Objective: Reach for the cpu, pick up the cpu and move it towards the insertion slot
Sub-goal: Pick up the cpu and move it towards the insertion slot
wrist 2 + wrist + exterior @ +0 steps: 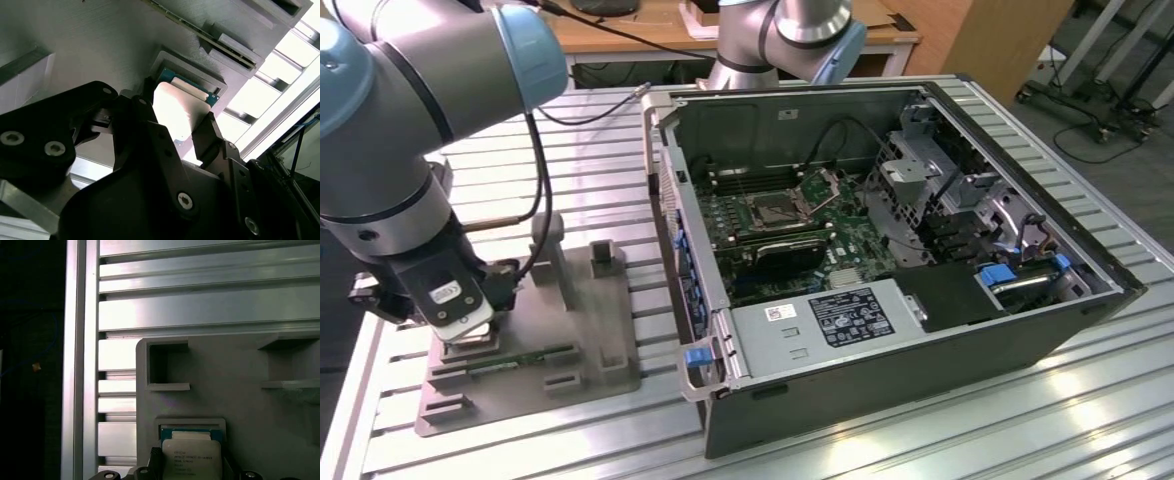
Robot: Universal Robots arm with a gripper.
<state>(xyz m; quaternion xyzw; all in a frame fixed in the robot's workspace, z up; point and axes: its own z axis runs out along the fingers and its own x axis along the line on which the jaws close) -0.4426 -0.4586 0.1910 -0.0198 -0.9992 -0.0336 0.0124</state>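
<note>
Matte black gripper [178, 108] straddles square, silver-topped cpu [181, 111].

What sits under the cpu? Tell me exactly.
The cpu lies in a square pocket of the grey holder, whose rim frames it in both wrist views. The pocket's floor is covered by the chip. The holder rests on the ribbed metal table.
</note>
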